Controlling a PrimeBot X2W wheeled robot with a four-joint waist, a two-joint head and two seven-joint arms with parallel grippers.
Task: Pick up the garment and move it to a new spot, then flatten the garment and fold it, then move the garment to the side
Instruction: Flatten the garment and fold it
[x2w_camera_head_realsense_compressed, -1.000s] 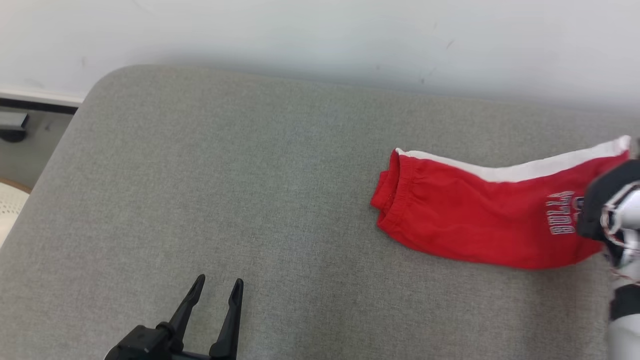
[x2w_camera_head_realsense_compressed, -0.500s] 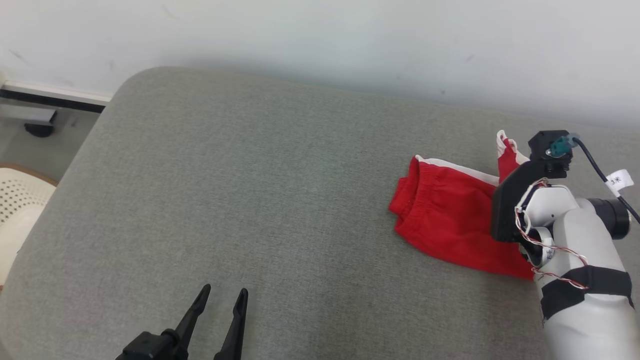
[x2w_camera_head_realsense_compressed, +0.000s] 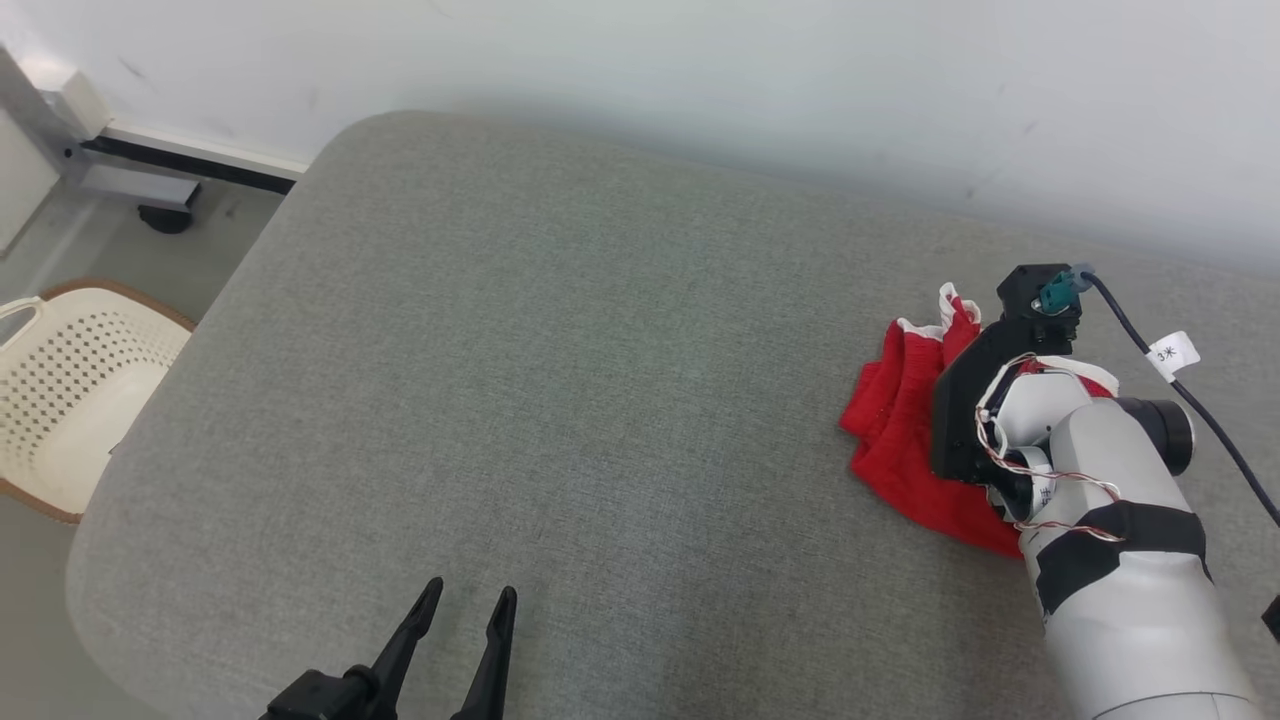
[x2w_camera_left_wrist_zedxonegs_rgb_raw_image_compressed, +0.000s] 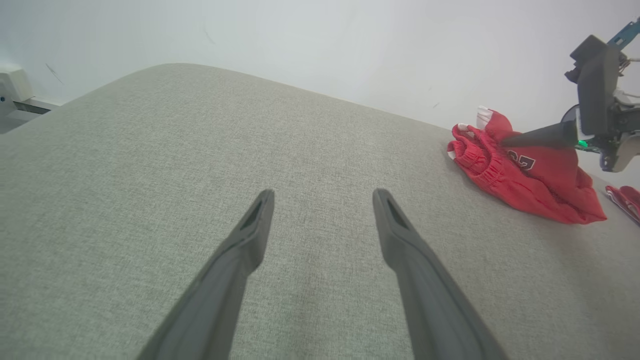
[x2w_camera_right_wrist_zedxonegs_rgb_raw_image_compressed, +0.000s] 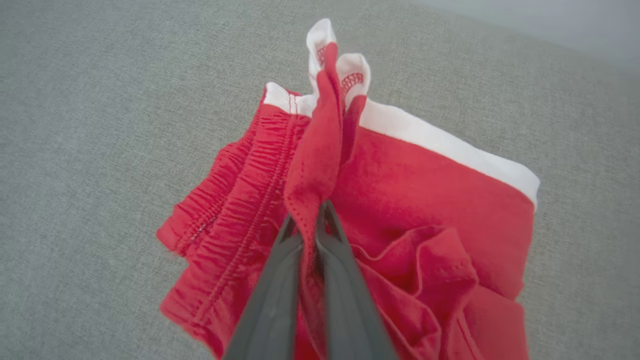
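Observation:
The garment (x2w_camera_head_realsense_compressed: 900, 410) is a pair of red shorts with white trim, bunched up at the right side of the grey cushion (x2w_camera_head_realsense_compressed: 560, 380). My right gripper (x2w_camera_right_wrist_zedxonegs_rgb_raw_image_compressed: 311, 212) is shut on a fold of the garment (x2w_camera_right_wrist_zedxonegs_rgb_raw_image_compressed: 400, 200), pinching red cloth that sticks up past its fingertips. The left wrist view has the garment (x2w_camera_left_wrist_zedxonegs_rgb_raw_image_compressed: 520, 175) at the far right with a dark finger (x2w_camera_left_wrist_zedxonegs_rgb_raw_image_compressed: 537, 136) of the right gripper lying across it. Low at the front of the cushion, my left gripper (x2w_camera_head_realsense_compressed: 470, 600) stands open with nothing between its fingers (x2w_camera_left_wrist_zedxonegs_rgb_raw_image_compressed: 250, 235).
A cream perforated basket (x2w_camera_head_realsense_compressed: 70, 390) stands on the floor to the left of the cushion. A white wall (x2w_camera_head_realsense_compressed: 700, 80) runs behind the cushion. A cable with a white tag (x2w_camera_head_realsense_compressed: 1172, 352) trails from the right wrist.
The camera has swung, shifting the whole picture. The right gripper has drawn the far end of the garment back over itself, so the once flat shorts are now bunched. The left gripper stays open.

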